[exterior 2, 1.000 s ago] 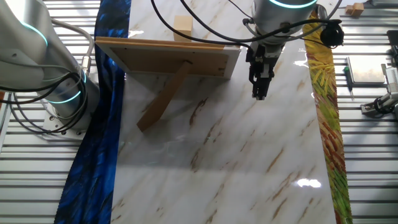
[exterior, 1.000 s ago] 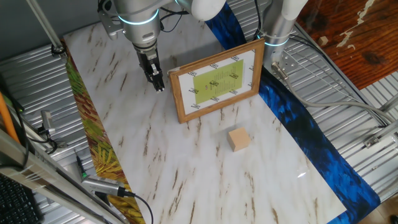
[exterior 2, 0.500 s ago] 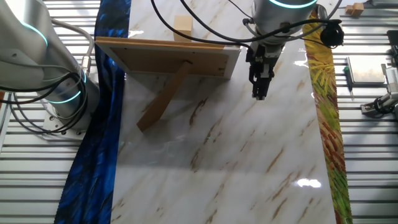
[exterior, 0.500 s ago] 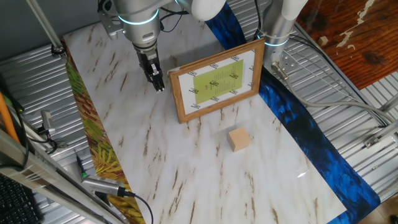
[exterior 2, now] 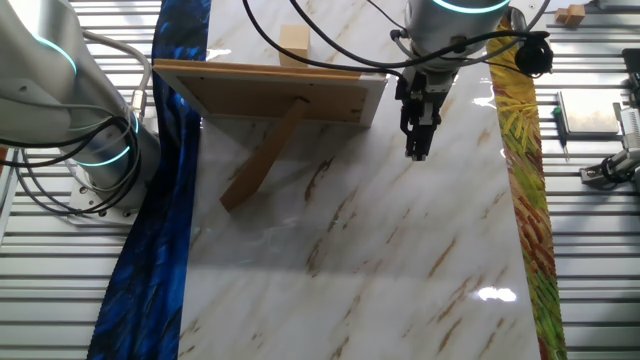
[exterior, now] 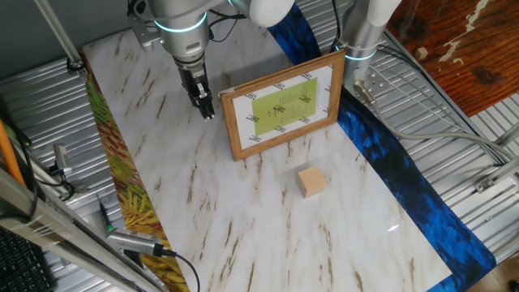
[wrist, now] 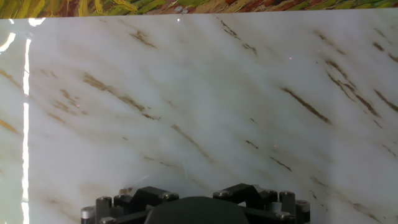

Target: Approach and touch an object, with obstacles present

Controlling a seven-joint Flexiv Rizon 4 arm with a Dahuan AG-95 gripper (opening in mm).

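The small tan wooden cube (exterior: pixel 310 182) sits on the marble table, in front of the picture frame; in the other fixed view only its top (exterior 2: pixel 294 40) shows behind the frame. The wood-bordered picture frame (exterior: pixel 282 105) stands upright on its rear strut (exterior 2: pixel 270 92). My gripper (exterior: pixel 208 113) hangs well above the table beside the frame's left end, fingers together and empty (exterior 2: pixel 416 153). It is far from the cube, with the frame's corner between them. The hand view shows only bare marble, the leaf-print strip and the gripper's dark body (wrist: pixel 196 208); neither cube nor frame appears there.
A blue cloth strip (exterior: pixel 389 154) runs along one table edge, a yellow-green leaf-print strip (exterior: pixel 113 170) along the other. The arm's base (exterior 2: pixel 90 140) and cables stand by the blue strip. Tools and cables (exterior: pixel 122 239) lie off the table.
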